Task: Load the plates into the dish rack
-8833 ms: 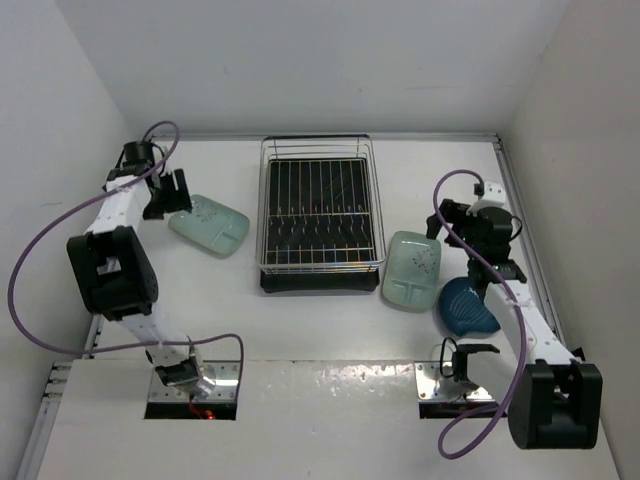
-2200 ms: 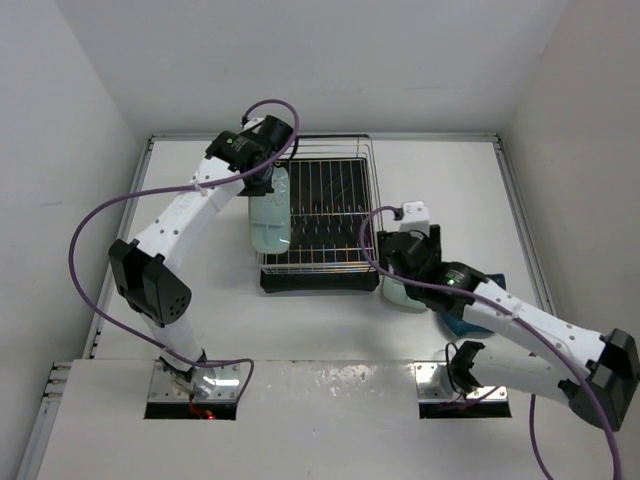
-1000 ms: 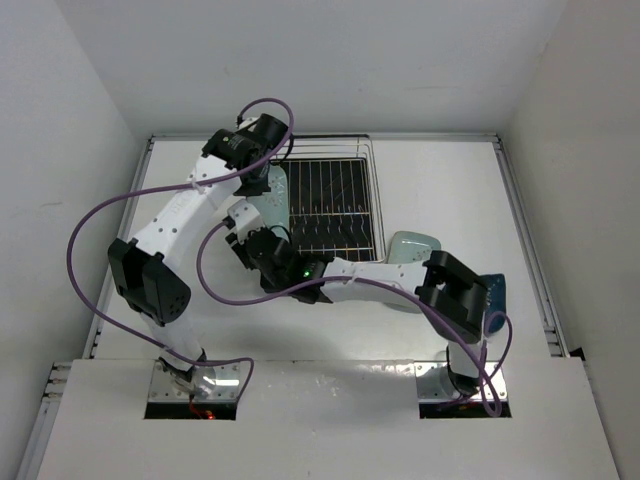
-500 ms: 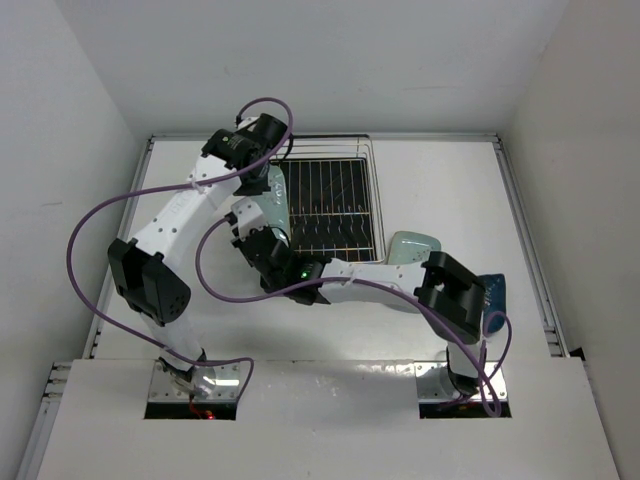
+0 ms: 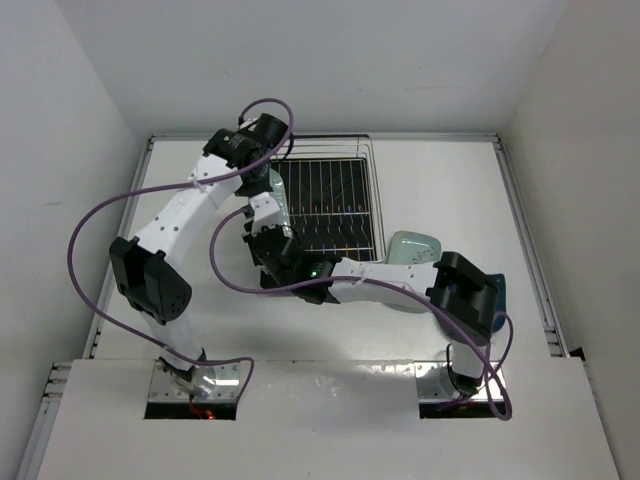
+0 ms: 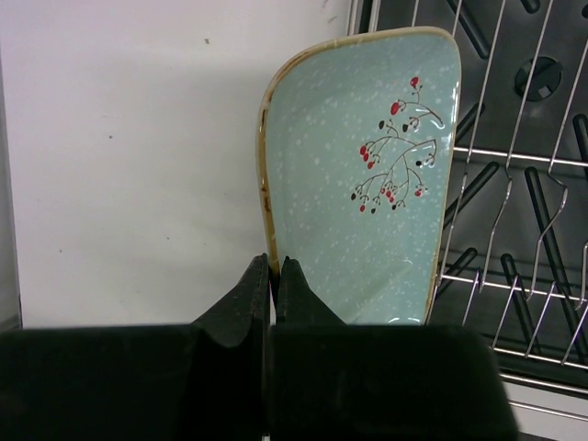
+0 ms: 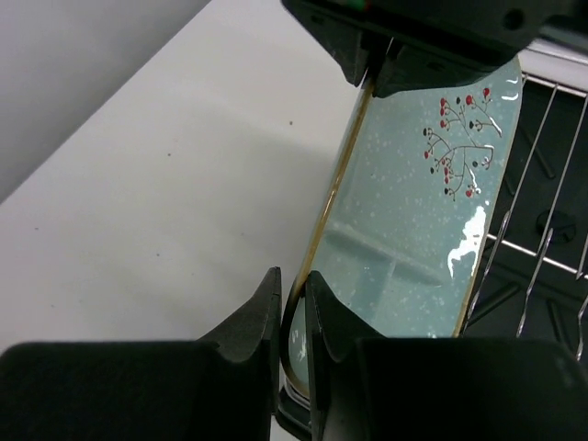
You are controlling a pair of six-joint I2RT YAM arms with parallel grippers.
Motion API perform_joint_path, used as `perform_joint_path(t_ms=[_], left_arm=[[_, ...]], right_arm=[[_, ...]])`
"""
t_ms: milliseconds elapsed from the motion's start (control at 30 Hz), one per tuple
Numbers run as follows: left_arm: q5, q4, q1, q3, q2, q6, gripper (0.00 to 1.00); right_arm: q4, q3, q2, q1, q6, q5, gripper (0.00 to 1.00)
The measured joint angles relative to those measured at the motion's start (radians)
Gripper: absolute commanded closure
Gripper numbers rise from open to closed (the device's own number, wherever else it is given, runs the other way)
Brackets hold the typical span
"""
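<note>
Glaze of the mint plate (image 6: 367,184): pale green, brown rim, red berry sprig. It is held on edge at the left wall of the dish rack (image 5: 330,200). Its rim is pinched by the left end effector (image 6: 273,271) at one end and the right end effector (image 7: 292,294) at the other (fingers pressed onto the edge). A second mint plate (image 5: 410,248) and a blue plate (image 5: 497,290), right of the rack, are seen only from the top.
</note>
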Motion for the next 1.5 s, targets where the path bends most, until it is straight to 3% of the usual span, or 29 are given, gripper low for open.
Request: perform_joint_path(t_ms=[167, 500, 933, 1167, 1500], left_arm=[[0.026, 0.015, 0.000, 0.005, 0.032, 0.017, 0.97], [0.034, 0.037, 0.000, 0.049, 0.063, 0.073, 0.60], [0.049, 0.041, 0.000, 0.125, 0.121, 0.108, 0.56], [0.070, 0.044, 0.000, 0.184, 0.125, 0.116, 0.44], [0.108, 0.050, 0.000, 0.195, 0.125, 0.123, 0.44]], right_arm=[[0.027, -0.055, -0.034, -0.024, 0.097, -0.023, 1.00], [0.073, -0.111, -0.081, -0.078, 0.257, -0.080, 1.00], [0.187, -0.219, -0.126, -0.129, 0.441, -0.113, 1.00], [0.249, -0.286, -0.142, -0.165, 0.497, -0.150, 1.00], [0.297, -0.341, -0.159, -0.183, 0.547, -0.174, 1.00]])
